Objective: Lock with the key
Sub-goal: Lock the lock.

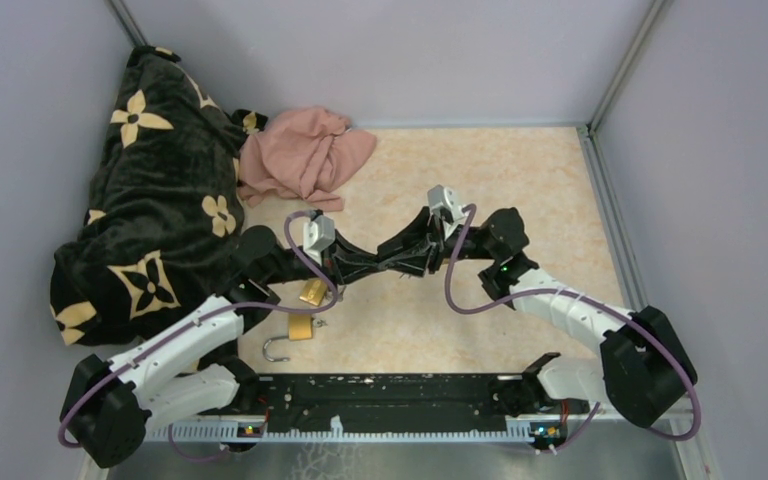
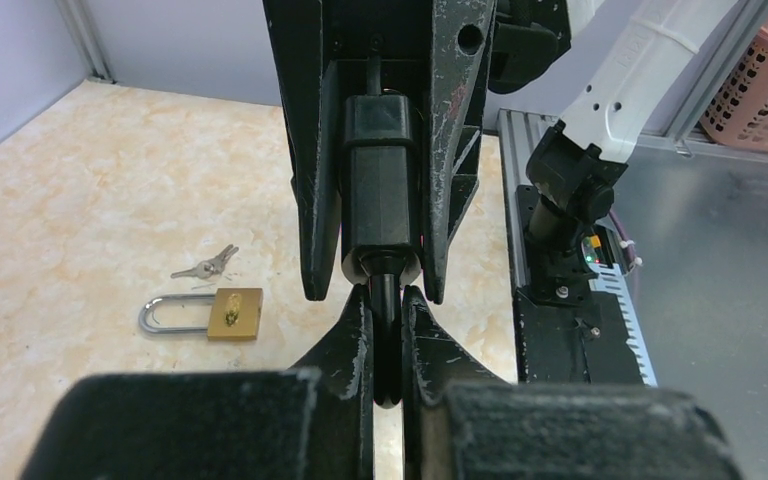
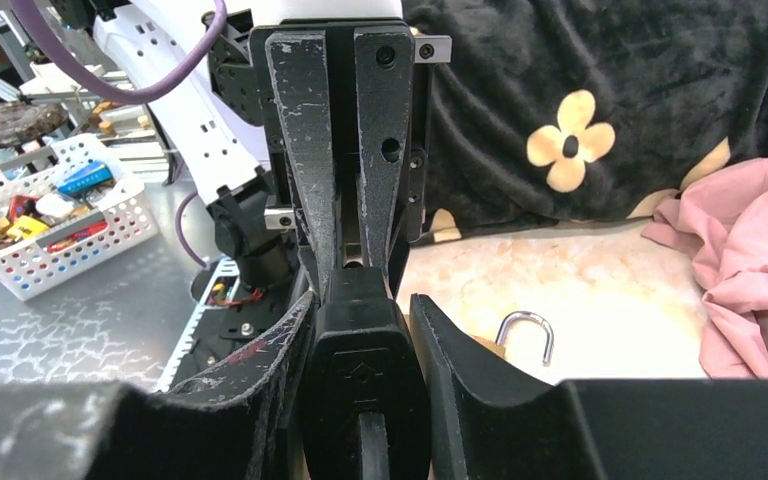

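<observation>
Above the table's middle, my two grippers meet tip to tip on one black-headed key [image 3: 365,370]. My right gripper [image 3: 362,297] is shut on its thick black plastic head [image 2: 380,200]. My left gripper [image 2: 388,295] is shut on the thin dark shaft that sticks out of that head. From above, the left gripper [image 1: 385,262] and right gripper [image 1: 415,258] hide the key. A brass padlock [image 2: 232,313] lies on the table with small silver keys [image 2: 205,266] beside it. One padlock [image 1: 300,328] has an open shackle [image 3: 525,335], and another brass padlock [image 1: 312,291] lies under my left arm.
A black blanket with cream flowers [image 1: 150,200] is heaped at the far left, with a pink cloth [image 1: 305,155] beside it. A black rail [image 1: 400,400] runs along the near edge. A white basket [image 3: 50,220] and a pink basket [image 2: 765,70] stand off the table.
</observation>
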Action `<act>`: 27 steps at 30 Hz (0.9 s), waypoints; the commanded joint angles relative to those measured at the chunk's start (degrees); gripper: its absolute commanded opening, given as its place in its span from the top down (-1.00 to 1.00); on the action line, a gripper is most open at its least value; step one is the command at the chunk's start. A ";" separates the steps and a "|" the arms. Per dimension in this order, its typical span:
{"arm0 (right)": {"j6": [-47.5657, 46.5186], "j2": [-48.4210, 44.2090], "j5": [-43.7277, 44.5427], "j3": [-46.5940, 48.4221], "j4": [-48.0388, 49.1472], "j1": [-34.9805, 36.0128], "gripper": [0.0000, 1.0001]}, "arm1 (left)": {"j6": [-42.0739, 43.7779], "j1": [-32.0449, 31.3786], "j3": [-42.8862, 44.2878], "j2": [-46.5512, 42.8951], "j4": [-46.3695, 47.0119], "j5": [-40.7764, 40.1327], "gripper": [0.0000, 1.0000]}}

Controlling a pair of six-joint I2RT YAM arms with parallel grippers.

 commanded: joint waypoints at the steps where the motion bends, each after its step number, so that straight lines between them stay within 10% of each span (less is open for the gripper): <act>1: -5.57 0.49 5.09 1.38 -10.76 0.35 0.39 | 3.25 -1.14 1.98 -3.22 4.26 9.51 1.00; 8: -17.63 -2.30 1.74 4.93 -32.74 -0.86 -0.94 | 13.67 4.02 2.97 -5.40 -8.35 8.75 1.00; 16: -33.52 -5.00 5.33 7.84 -53.24 -1.17 -0.83 | 30.87 5.69 1.95 -6.97 -24.05 3.48 1.00; 27: -43.60 -4.69 16.34 13.92 -65.65 4.87 -0.31 | 31.55 5.68 0.43 -7.61 -24.19 3.83 1.00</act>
